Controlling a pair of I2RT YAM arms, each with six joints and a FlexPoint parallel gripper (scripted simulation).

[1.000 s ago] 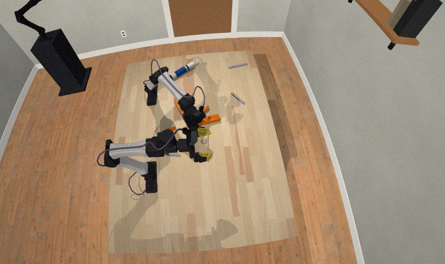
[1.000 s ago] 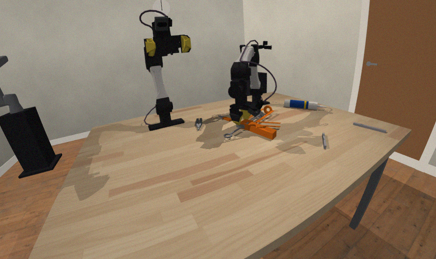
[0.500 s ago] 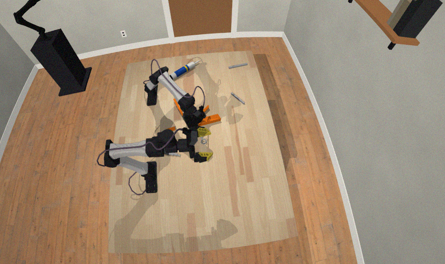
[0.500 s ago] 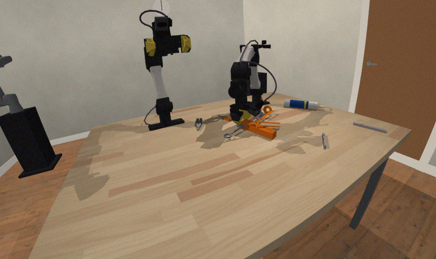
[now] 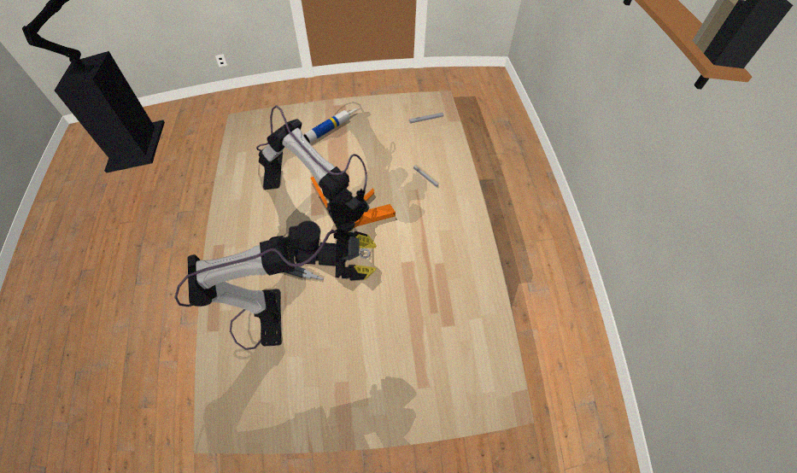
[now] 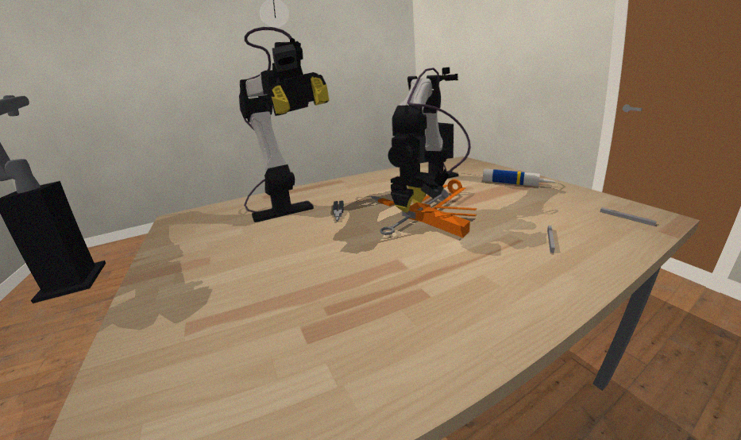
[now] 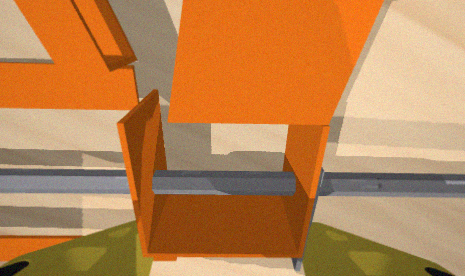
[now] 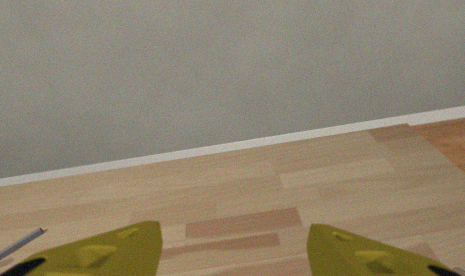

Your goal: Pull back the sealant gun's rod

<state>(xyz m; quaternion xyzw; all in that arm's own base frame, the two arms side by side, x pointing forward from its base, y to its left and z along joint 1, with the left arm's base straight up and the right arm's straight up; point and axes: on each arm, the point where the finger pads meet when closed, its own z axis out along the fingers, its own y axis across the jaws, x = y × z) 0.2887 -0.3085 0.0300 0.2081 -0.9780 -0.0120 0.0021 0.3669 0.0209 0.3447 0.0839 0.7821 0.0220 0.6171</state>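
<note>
The orange sealant gun [image 5: 382, 213] [image 6: 444, 220] [image 7: 267, 60] lies on the table. Its grey rod [image 7: 412, 185] passes through the handle's box-like housing, with its ring end in the exterior view [image 6: 387, 231] out behind the handle. The thin grey thumb plate [image 7: 298, 264] stands close against the housing's rear wall. My left gripper [image 6: 408, 201] [image 7: 228, 232] points down, shut across housing and thumb plate, one finger on the front wall, the other at the plate. My right gripper [image 5: 366, 256] [image 6: 299, 97] [image 8: 234, 233] is partly open and empty, high above the table.
A blue and white sealant tube [image 5: 325, 125] [image 6: 507, 176] lies near the left arm's base. Pliers [image 5: 307, 274] [image 6: 337, 210] lie under the right arm. Two grey bars [image 5: 426, 118] [image 5: 425, 176] [image 6: 628, 217] [image 6: 551, 239] lie beyond the gun's handle.
</note>
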